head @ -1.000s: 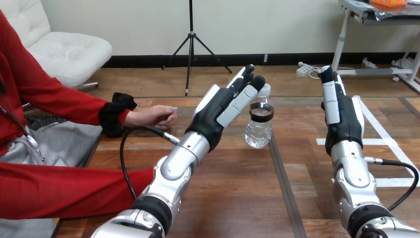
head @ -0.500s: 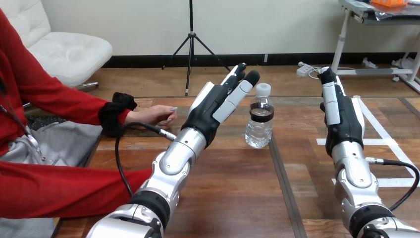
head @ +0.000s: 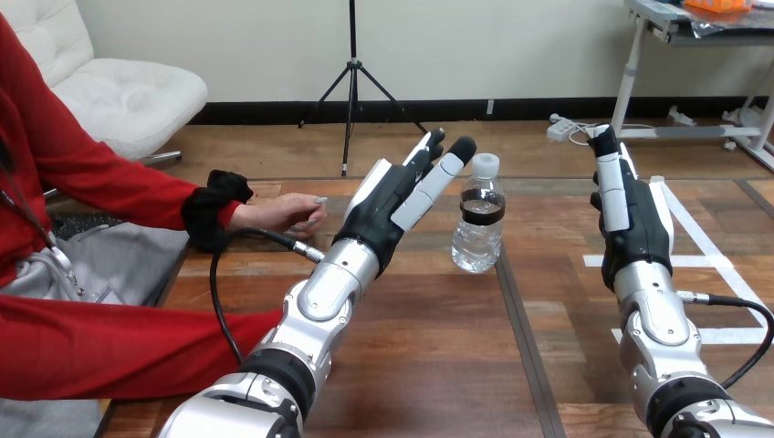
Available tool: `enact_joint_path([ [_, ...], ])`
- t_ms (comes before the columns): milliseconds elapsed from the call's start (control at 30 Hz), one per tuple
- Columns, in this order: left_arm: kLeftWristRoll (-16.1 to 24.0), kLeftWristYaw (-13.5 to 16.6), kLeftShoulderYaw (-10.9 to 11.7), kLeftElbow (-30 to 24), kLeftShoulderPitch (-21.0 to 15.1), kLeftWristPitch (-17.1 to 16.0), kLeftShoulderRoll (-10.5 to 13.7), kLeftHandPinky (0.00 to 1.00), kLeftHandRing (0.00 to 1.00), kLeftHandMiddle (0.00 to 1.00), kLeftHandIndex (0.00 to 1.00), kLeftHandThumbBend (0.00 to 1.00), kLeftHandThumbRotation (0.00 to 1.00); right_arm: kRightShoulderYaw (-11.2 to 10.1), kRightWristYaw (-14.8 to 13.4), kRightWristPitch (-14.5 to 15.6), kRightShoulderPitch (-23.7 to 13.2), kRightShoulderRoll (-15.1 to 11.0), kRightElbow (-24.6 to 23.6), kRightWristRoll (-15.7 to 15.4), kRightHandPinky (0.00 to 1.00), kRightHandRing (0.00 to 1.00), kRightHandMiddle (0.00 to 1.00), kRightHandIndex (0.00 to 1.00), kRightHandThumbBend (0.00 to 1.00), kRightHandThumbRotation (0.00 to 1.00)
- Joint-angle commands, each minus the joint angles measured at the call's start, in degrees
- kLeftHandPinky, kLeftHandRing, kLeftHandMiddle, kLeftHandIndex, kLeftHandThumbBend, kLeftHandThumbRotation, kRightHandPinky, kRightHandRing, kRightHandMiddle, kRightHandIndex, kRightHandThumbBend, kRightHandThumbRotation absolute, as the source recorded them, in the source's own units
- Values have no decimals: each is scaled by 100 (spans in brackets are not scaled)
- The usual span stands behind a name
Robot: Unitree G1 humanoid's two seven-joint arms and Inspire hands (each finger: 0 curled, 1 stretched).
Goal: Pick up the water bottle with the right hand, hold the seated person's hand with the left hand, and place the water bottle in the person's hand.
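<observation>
Brown wooden bench, clear plastic white-capped water bottle upright between the open, empty left hand, just beside it, and the equally open right hand, well apart; a stray left-hand swing could topple the bottle.

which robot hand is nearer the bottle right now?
The left hand: its straight fingers end just beside the water bottle, not touching it. The right hand stands well off on the bottle's other side.

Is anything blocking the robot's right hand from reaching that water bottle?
Nothing visible. Only bare table lies between the right hand and the water bottle. The left hand hangs open on the bottle's other side, toward the person's hand.
</observation>
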Motion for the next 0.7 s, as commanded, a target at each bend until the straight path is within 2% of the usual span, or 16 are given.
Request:
enact_joint_path([
  [0, -4, 46, 31, 3, -556, 153, 12, 100, 100, 100, 100, 96, 100, -7, 10, 92, -185, -64, -154, 13, 100, 100, 100, 100, 96, 100],
  [500, -44, -15, 102, 43, -644, 655, -110, 100, 100, 100, 100, 90, 100, -39, 93, 285, -270, 49, -162, 88, 100, 100, 100, 100, 94, 100],
  [667, -82, -111, 149, 58, -647, 777, -142, 100, 100, 100, 100, 90, 100, 91, 94, 343, -288, 48, -163, -40, 100, 100, 100, 100, 92, 100],
])
